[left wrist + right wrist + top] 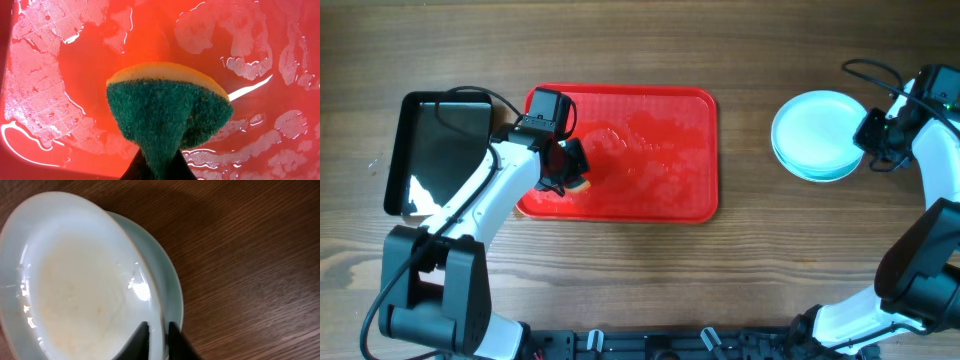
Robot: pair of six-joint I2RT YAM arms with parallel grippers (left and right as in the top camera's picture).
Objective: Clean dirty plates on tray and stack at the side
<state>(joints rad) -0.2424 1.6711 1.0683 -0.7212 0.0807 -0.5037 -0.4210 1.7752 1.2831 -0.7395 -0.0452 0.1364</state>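
The red tray (660, 130) lies left of centre, wet with soapy film (75, 75), and no plate is on it. Over its front left part my left gripper (570, 170) (160, 167) is shut on a yellow and green sponge (578, 185) (167, 105), green side towards the camera. The pale mint plates (817, 135) sit stacked on the table at the right. My right gripper (868, 135) (159, 340) straddles the right rim of the top plate (75, 280). Its fingers stand slightly off the rim. That plate rests on another plate (167, 280).
A black tray (440, 140) lies just left of the red one, under the left arm. Bare wooden table (750, 260) surrounds the trays and the plate stack. A cable runs to the right arm at the far right edge.
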